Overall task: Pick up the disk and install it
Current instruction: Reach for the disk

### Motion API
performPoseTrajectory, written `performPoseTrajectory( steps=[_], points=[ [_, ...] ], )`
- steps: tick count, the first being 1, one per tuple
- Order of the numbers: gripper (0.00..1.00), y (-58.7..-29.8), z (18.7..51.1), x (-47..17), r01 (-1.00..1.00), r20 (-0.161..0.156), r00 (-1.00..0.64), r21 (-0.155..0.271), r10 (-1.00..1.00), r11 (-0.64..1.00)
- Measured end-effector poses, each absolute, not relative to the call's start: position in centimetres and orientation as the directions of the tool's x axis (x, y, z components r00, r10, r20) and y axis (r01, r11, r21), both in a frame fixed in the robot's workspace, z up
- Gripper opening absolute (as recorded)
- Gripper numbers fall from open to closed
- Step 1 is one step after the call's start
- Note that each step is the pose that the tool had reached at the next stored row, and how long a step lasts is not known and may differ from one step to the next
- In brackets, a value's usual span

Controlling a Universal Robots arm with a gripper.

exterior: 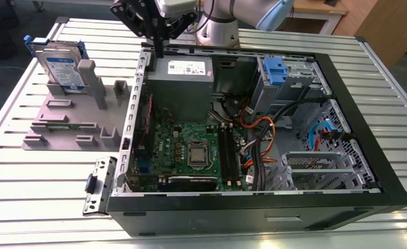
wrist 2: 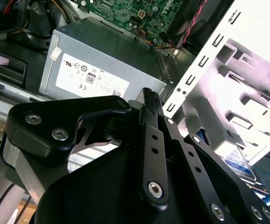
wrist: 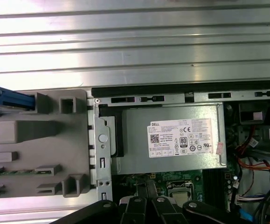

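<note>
Hovering over a corner of the open black steel computer case (exterior: 224, 218), the black metal pincer (exterior: 159, 52) has its two slim fingers pressed together on nothing, tips pointing down by the boxy grey sheet-metal power supply with a white sticker (exterior: 182, 78). The flat silver-metal disk with a white-and-blue label and blue plastic bracket (exterior: 60, 70) stands upright on edge in a slot of the moulded grey plastic fixture (exterior: 58, 111). It is outside the case toward the exterior view's left, well apart from the pincer. Inside the case lie a green circuit board (exterior: 189, 150), bundled orange and black cables (exterior: 258, 124) and a grey metal cage with a small blue latch (exterior: 276, 70). Case and fixture rest on the ribbed aluminium worktop (exterior: 37, 176).
</note>
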State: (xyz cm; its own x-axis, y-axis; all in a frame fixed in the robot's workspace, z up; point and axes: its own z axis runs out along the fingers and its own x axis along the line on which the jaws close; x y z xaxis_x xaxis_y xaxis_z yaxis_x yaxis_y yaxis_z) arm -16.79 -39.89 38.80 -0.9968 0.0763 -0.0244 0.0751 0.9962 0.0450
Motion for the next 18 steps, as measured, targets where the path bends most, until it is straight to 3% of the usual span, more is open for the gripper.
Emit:
performPoseTrajectory(
  steps=[18],
  points=[
    [0.1,-39.89,38.76,-17.16,0.075,-0.024,-0.997,0.045,0.076,0.996]
  ],
)
